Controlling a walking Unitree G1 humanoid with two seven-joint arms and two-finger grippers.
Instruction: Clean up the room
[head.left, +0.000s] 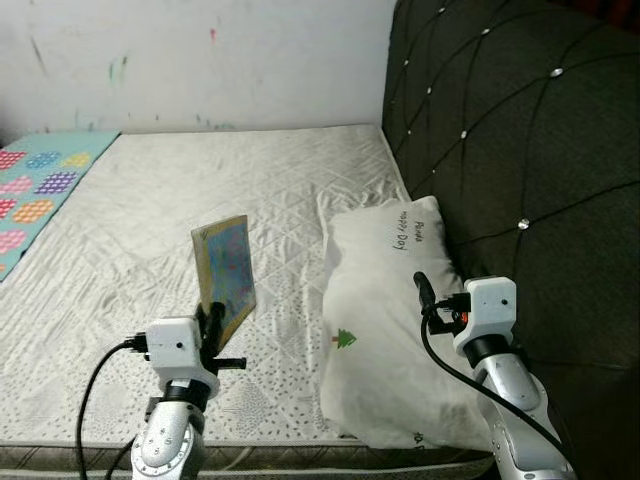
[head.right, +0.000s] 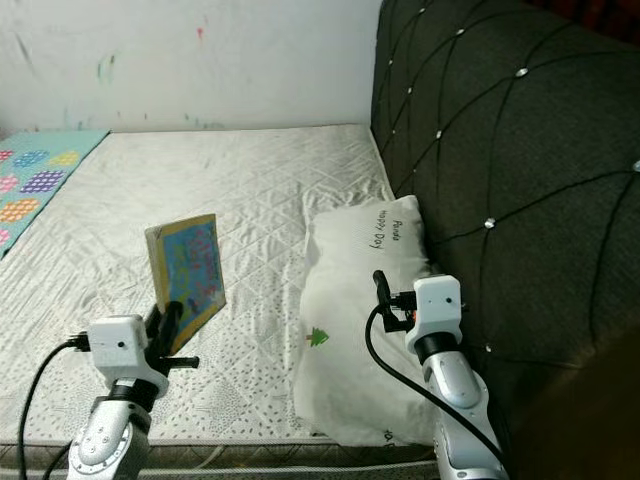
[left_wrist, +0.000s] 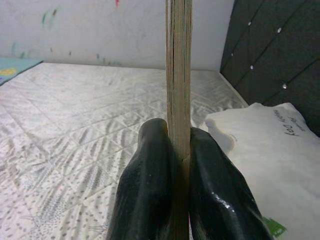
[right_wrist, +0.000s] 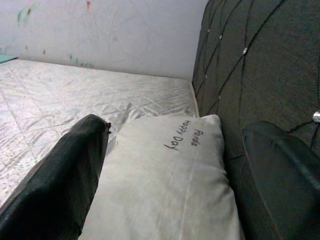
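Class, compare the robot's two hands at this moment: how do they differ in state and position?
The left hand is shut on the picture book, holding it upright over the mattress; the right hand is open and holds nothing. The left is beside the pillow, the right above it. Both have black fingers.

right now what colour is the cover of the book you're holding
Mostly blue with a yellow border on the book, clearest in the right eye view.

Dark tufted headboard (head.left: 520, 150) beside a white wall (head.left: 200, 50) (paint-smudged).
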